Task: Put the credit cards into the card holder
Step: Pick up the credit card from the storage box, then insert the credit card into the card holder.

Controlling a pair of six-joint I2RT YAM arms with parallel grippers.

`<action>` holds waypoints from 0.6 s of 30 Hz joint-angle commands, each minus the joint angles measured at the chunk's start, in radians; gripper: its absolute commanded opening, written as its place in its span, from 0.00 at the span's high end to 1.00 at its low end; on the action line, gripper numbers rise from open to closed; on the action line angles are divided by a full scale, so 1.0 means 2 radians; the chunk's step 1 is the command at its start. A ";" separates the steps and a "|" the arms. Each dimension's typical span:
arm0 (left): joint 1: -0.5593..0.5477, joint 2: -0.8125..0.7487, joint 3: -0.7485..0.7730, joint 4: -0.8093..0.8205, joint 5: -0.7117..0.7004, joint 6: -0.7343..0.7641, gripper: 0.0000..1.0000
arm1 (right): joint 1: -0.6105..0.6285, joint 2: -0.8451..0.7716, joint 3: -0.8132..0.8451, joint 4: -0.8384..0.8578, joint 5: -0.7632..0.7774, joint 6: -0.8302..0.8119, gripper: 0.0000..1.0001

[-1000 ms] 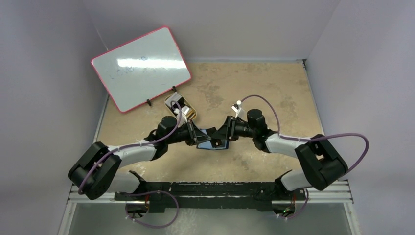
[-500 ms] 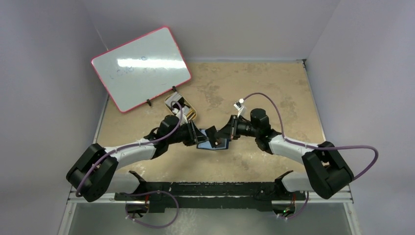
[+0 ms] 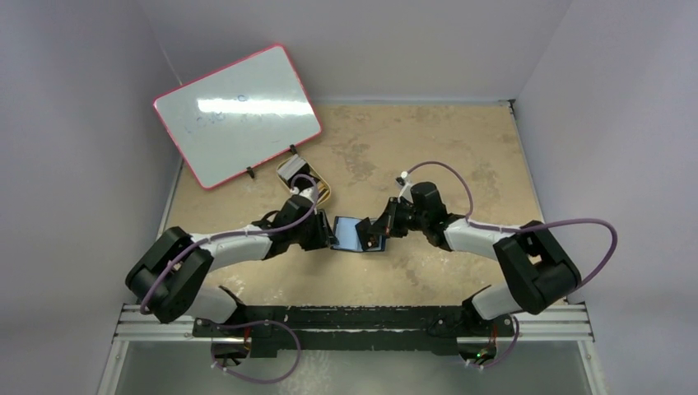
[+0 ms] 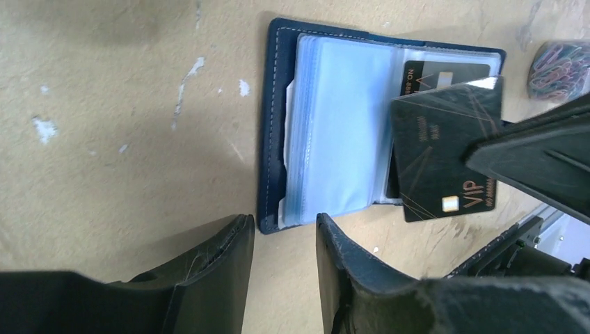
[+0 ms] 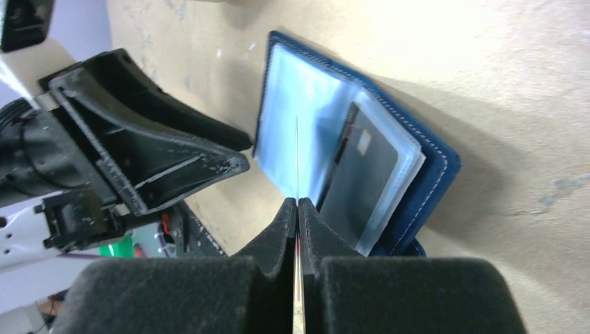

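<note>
The card holder (image 4: 334,125) is a navy wallet lying open on the table, its pale blue sleeves facing up, also seen from above (image 3: 352,233). One dark credit card (image 4: 445,73) sits in a sleeve on its right half. A second black credit card (image 4: 445,153) marked VIP hangs over that half, and my right gripper (image 5: 298,203) is shut on it, the card (image 5: 297,156) showing edge-on. My left gripper (image 4: 285,229) stands open just off the wallet's near edge, nothing between its fingers.
A gold oval tin (image 3: 309,185) stands behind the left wrist, below a pink-framed whiteboard (image 3: 239,115) propped at the back left. A heap of coloured paper clips (image 4: 556,66) lies beyond the wallet. Both grippers (image 3: 329,233) (image 3: 377,234) flank the wallet closely.
My left gripper has opened and let go of the black card, and the wallet lies flat and open. My right gripper has shut on the black card and holds it over the wallet.
</note>
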 commanded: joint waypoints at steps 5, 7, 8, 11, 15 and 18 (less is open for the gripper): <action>-0.014 0.040 -0.001 0.062 0.020 -0.004 0.69 | -0.011 0.013 0.013 -0.004 0.041 -0.002 1.00; -0.018 0.043 -0.001 0.066 0.026 -0.009 0.76 | -0.012 0.011 0.012 -0.004 0.042 -0.001 1.00; -0.020 0.043 -0.001 0.068 0.027 -0.011 0.78 | -0.012 0.011 0.012 -0.004 0.044 0.000 1.00; -0.027 0.037 -0.004 0.070 0.021 -0.021 0.85 | -0.014 0.005 0.009 -0.005 0.049 0.002 1.00; -0.032 0.031 -0.007 0.072 0.012 -0.029 0.90 | -0.017 -0.008 0.010 -0.021 0.068 -0.003 1.00; -0.033 0.033 -0.007 0.071 0.007 -0.030 0.92 | -0.018 -0.018 0.007 -0.027 0.076 -0.004 1.00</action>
